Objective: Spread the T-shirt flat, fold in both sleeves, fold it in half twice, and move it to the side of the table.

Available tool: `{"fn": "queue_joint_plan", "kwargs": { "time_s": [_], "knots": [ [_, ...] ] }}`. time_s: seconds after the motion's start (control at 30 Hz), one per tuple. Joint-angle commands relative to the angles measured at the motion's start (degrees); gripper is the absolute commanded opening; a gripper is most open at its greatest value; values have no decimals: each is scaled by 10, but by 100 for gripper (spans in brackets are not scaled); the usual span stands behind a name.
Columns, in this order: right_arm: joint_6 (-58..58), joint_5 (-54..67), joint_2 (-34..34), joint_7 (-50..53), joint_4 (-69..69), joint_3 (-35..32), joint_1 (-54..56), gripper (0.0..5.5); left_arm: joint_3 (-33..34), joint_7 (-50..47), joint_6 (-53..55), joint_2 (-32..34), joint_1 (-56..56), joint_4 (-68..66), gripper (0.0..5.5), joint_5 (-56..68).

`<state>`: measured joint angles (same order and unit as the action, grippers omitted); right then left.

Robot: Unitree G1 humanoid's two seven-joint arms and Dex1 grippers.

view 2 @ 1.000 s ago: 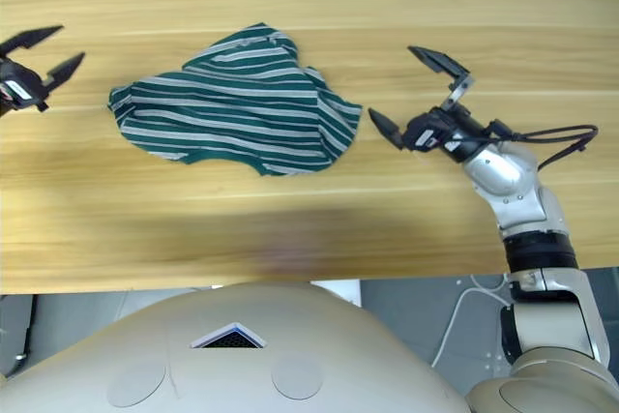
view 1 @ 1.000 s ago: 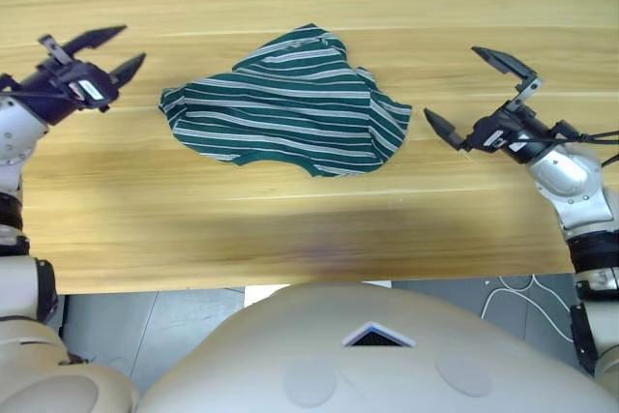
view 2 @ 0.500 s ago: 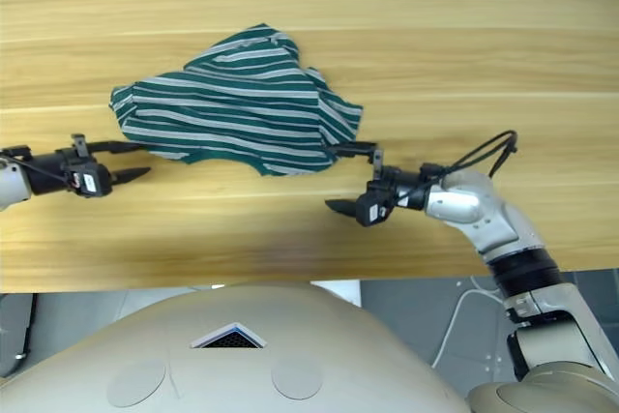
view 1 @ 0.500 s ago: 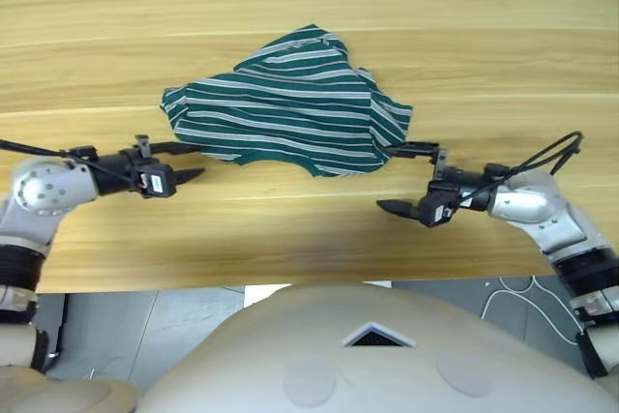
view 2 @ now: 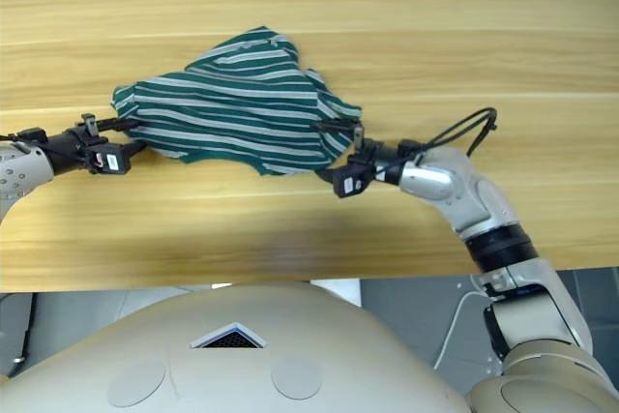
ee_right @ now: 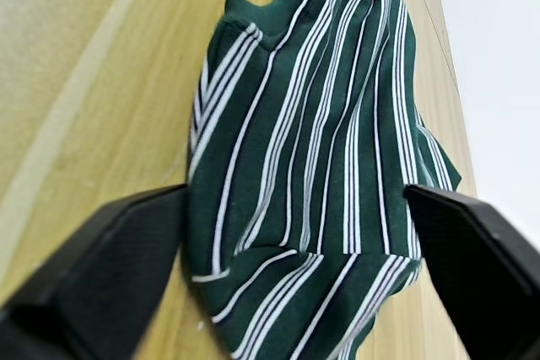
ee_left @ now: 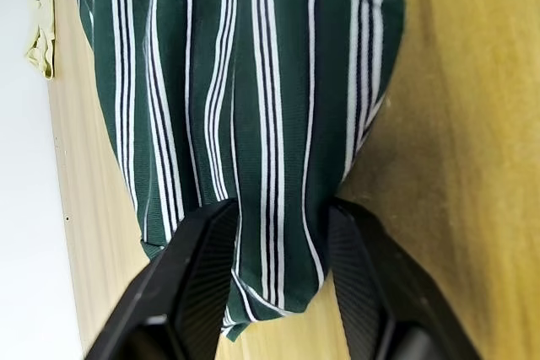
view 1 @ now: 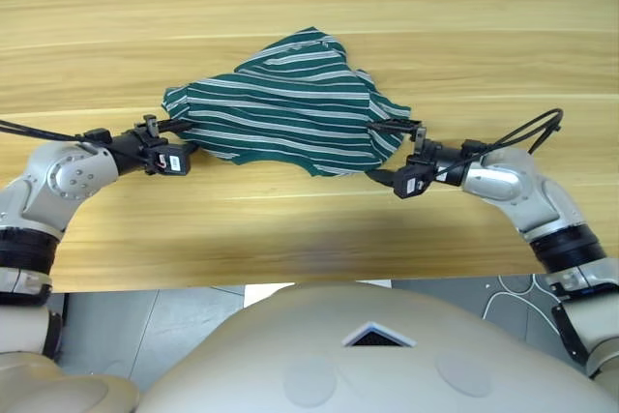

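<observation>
Wood table (view 1: 309,7), T-shirt (view 1: 290,108) lying mid-table in a crumpled heap (sleeves not distinguishable). Left gripper (view 1: 186,137) is at the shirt's left edge, fingers apart with the hem between them. Right gripper (view 1: 373,149) is at the right edge, fingers spread wide around the cloth. Looks like the very start: nothing spread, no folds made, and the move aside is not done.
</observation>
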<state>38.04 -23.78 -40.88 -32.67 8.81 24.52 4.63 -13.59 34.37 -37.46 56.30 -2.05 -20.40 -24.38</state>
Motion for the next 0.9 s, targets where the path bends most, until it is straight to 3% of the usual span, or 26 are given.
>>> {"fn": "queue_joint_plan", "kwargs": {
  "time_s": [0.03,0.37,0.7,0.9],
  "knots": [
    [-36,-51,1,-20,34,33,-29,378,-25,22,1,3,33,-2,145,-14],
    [-42,-46,1,-8,39,35,-29,197,-30,18,0,6,21,-21,0,-20],
    [-41,-39,-3,-5,34,37,-34,1,-43,14,-6,-1,-1,-48,0,-23],
    [-41,-31,-3,2,39,32,-31,1,-38,44,-56,5,18,-13,0,60]
  ]
}}
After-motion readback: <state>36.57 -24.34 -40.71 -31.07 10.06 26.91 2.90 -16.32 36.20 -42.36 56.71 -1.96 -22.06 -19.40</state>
